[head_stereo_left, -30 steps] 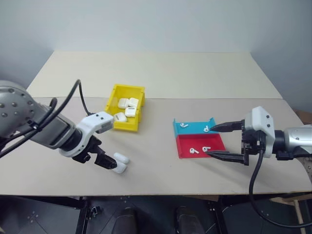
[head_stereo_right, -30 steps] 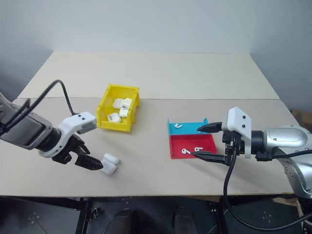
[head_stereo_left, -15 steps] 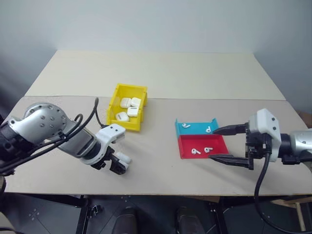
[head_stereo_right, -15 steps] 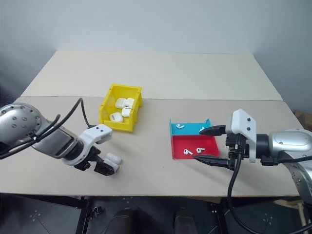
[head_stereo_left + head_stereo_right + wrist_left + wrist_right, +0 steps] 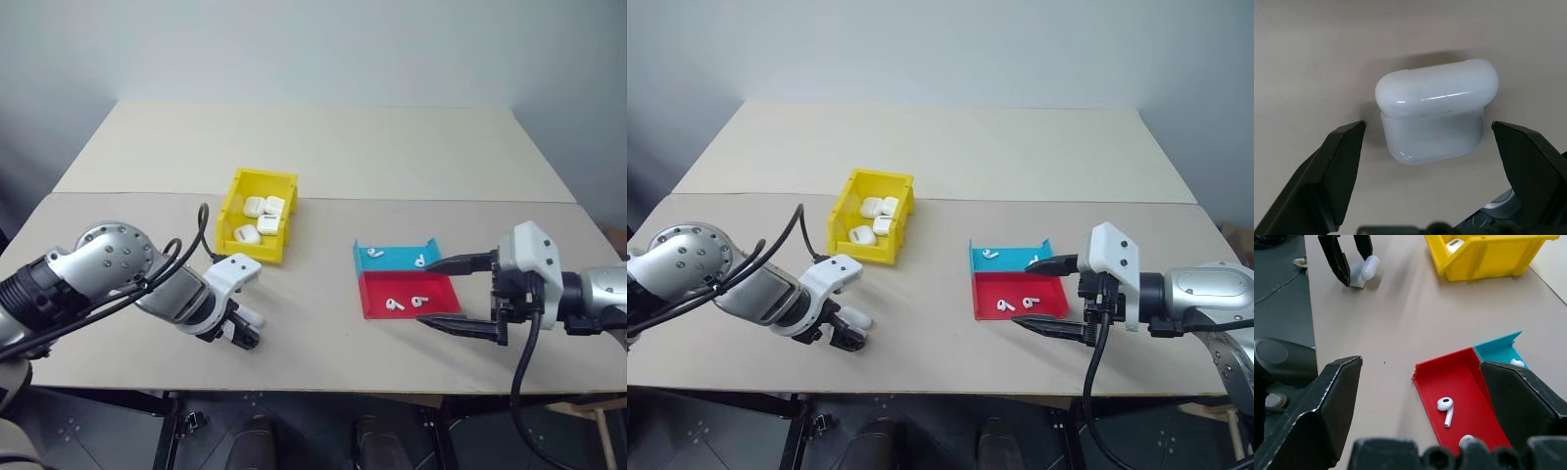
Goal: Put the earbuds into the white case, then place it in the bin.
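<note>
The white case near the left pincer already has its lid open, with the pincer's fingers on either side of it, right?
Yes. The white case has its lid open, as the left wrist view shows. The left pincer does have a finger on either side of it, apart.

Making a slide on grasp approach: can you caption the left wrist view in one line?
Open left gripper straddles the open white case lying on the beige table, fingers clear of both sides.

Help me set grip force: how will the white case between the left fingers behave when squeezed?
The white case looks glossy and rounded, so it may slip out sideways. It seems rigid, unlikely to deform. The left gripper stands open around it, fingers apart from its sides, so closing off-centre could nudge it.
</note>
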